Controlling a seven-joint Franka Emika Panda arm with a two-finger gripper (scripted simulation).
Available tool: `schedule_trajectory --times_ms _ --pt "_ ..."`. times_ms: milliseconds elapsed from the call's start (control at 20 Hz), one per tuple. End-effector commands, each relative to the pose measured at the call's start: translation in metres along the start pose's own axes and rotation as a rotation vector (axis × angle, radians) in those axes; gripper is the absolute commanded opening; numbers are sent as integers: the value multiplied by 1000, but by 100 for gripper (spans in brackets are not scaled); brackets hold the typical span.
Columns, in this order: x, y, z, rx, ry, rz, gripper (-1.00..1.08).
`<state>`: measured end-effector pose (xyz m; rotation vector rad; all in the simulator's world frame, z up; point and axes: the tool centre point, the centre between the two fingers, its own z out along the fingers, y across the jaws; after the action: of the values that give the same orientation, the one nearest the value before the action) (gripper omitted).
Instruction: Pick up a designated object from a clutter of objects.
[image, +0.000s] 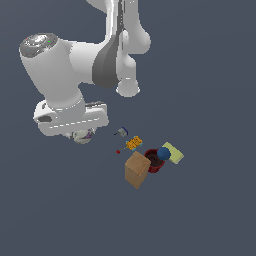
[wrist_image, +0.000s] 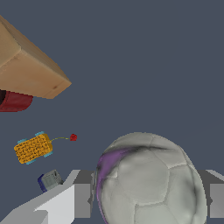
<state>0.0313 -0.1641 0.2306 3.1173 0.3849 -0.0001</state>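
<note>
The designated object (wrist_image: 151, 179) is an off-white ball with a purple patch, filling the wrist view between the two grey fingers (wrist_image: 82, 200). My gripper (wrist_image: 151, 202) is shut on it. In the exterior view the same ball (image: 82, 136) peeks out under the white hand, to the exterior view's left of the clutter. The clutter holds a tan box (image: 136, 169), a dark red bowl (image: 154, 161), a blue ball (image: 164, 153), a pale yellow-green block (image: 174, 151), an orange gridded piece (image: 133, 144) and a tiny grey-blue item (image: 121, 132).
A tiny red dot (image: 118, 151) lies beside the orange piece, joined to it by a thin line in the wrist view. The arm's large white links (image: 75, 60) hang over the exterior view's upper left. The floor is plain dark grey-blue.
</note>
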Motion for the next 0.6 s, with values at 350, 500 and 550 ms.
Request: schedule_trajectory --times_ms 350,500,550 --pt "22 25 -87 0 0 -1 -100" --pt "28 32 -109 0 0 -1 -100" --pt "30 34 -116 0 0 -1 -100"
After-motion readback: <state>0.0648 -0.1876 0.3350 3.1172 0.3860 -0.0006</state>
